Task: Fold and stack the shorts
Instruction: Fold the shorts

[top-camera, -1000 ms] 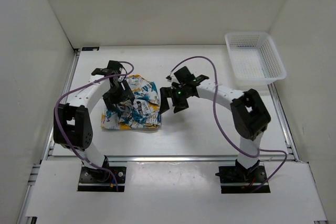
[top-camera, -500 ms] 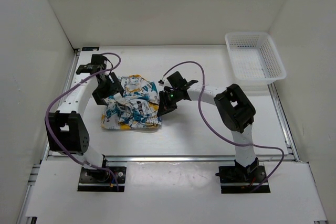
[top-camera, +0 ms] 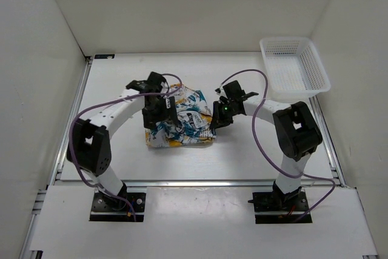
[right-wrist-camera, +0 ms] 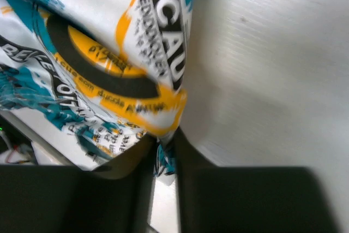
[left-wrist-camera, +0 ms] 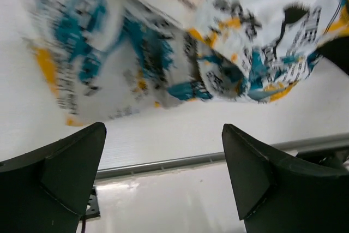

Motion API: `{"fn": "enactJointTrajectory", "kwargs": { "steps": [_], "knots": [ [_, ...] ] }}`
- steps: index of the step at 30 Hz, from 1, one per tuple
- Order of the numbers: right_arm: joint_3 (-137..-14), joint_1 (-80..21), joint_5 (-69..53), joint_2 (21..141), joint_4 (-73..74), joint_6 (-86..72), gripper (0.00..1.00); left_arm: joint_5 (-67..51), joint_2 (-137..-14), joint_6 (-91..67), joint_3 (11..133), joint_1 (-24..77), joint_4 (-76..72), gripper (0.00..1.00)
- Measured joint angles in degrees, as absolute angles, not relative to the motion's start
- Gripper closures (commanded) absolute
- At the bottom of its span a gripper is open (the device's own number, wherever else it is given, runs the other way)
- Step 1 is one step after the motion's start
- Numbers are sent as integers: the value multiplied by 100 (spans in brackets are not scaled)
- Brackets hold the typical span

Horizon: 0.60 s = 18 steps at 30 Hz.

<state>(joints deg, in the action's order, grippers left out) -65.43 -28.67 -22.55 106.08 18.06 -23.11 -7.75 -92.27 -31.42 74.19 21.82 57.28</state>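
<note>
Starting to release the shorts' (top-camera: 182, 124) right edge from the right gripper (right-wrist-camera: 163, 151). Hovering the left gripper (left-wrist-camera: 163, 129) just over the crumpled fabric, spread wide, gripping nothing.

The shorts (top-camera: 185, 124) are laid near the middle of the table (top-camera: 254, 150). The left gripper (top-camera: 159, 113) is held over their left part, and their right edge is caught between the fingers of the right gripper (top-camera: 213, 119) — the basket (top-camera: 294, 68) is set well apart, at the far right corner.
</note>
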Motion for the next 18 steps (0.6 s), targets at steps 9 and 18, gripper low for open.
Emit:
{"fn": "enactJointTrajectory", "kwargs": {
  "steps": [9, 18],
  "knots": [
    [-6466, -2917, -1868, 10361, 2084, -2040, 14, -993, -10055, -3662, 7258, 2945, 5103, 1],
    [-6471, -2923, -1785, 10267, 2281, -2008, 11, -891, -10101, -3968, 7325, 2956, 4744, 1]
  ]
}}
